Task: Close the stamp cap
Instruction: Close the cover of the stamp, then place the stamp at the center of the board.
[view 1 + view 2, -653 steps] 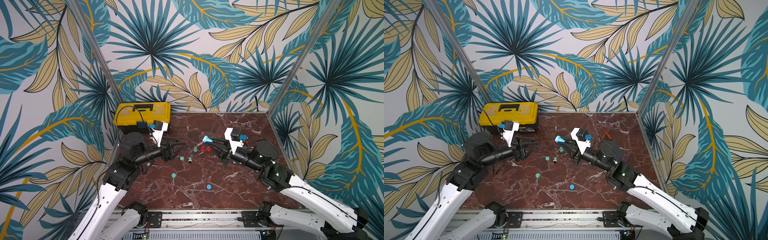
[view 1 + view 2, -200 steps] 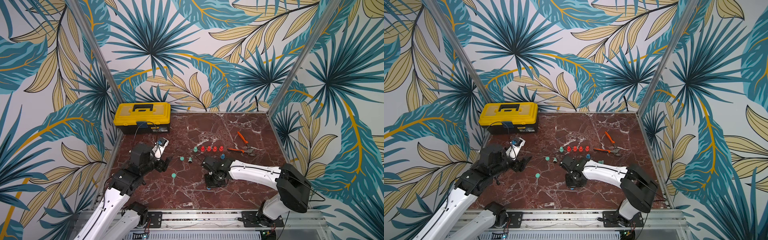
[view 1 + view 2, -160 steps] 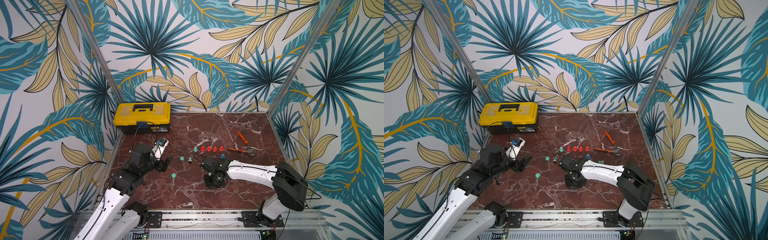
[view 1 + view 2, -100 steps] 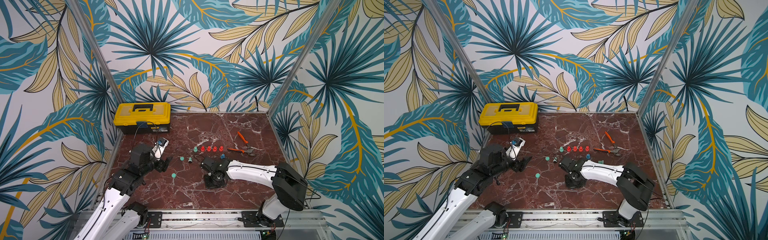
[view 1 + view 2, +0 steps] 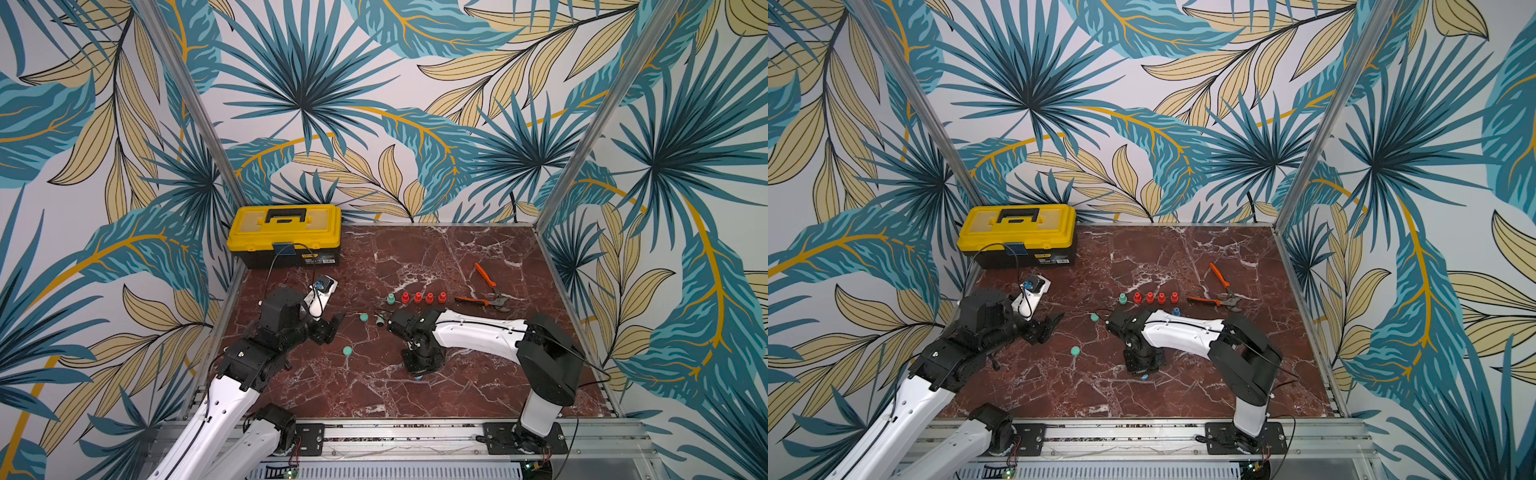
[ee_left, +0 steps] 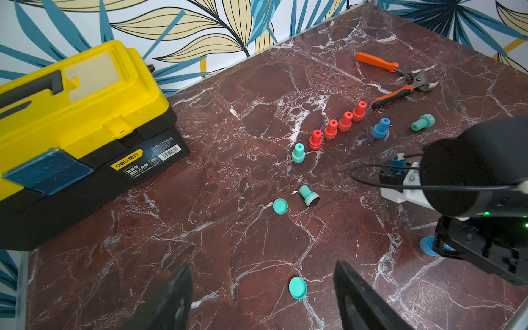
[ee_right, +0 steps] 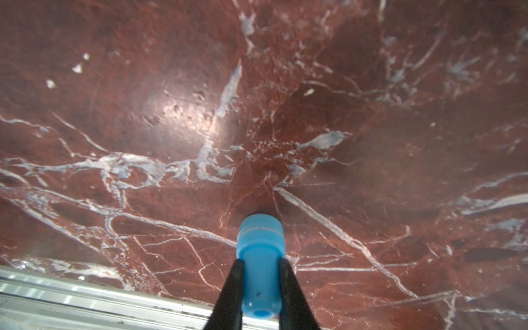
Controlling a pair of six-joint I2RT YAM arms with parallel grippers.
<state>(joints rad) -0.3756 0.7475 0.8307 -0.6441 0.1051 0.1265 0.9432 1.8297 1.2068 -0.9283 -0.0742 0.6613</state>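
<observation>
The right gripper is closed on one blue stamp, held upright with its bottom end down on the counter, front middle. One blue cap peeks out under it. It looks seated on the stamp, but the join is hard to see. The left gripper is open and empty, hovering over the counter's left side. Count: 4 red stamps upright in a row and 1 spare blue stamp upright near one end of it. There are 3 green stamps: upright green stamp at the row's other end, uncapped green stamp lying down, and third green stamp lying near the pliers. Also 2 loose green caps, well apart, and 1 yellow toolbox at the back left corner.
</observation>
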